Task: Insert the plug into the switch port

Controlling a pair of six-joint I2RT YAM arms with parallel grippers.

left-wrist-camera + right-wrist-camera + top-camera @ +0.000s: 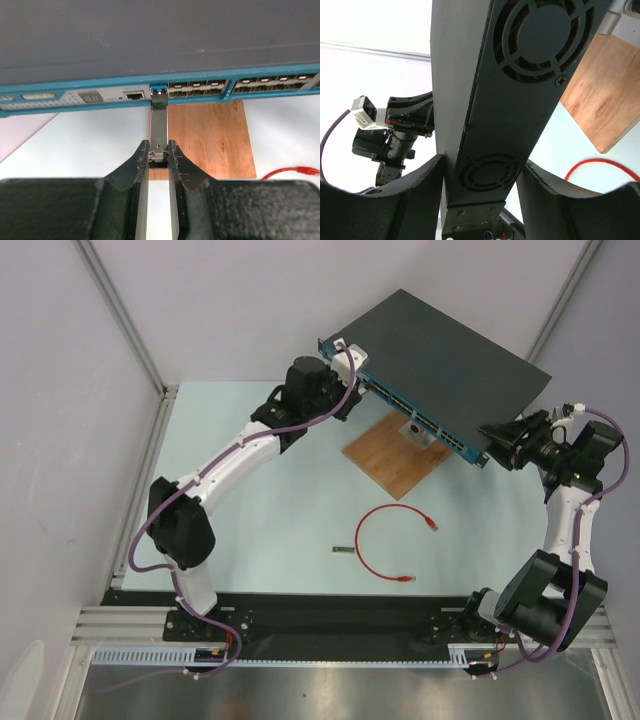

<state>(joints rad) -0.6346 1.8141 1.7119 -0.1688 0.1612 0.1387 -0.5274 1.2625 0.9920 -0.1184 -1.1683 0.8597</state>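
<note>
The red cable (365, 540) lies curled on the table, with one plug (430, 523) near the board and the other (404, 579) nearer the arms. The dark-grey switch (450, 360) shows its teal front face (200, 90), which carries rows of switch ports (195, 89). My left gripper (159, 150) is shut on a narrow grey metal piece (159, 122), whose far end sits in a port at the face's left part. My right gripper (482, 162) is clamped across the switch's vented end (520, 75), one finger on each broad side.
A brown wooden board (395, 455) lies under the switch's front edge, with a grey metal piece (412, 430) on it. Another small grey piece (343, 550) lies left of the cable. White walls and metal rails enclose the table.
</note>
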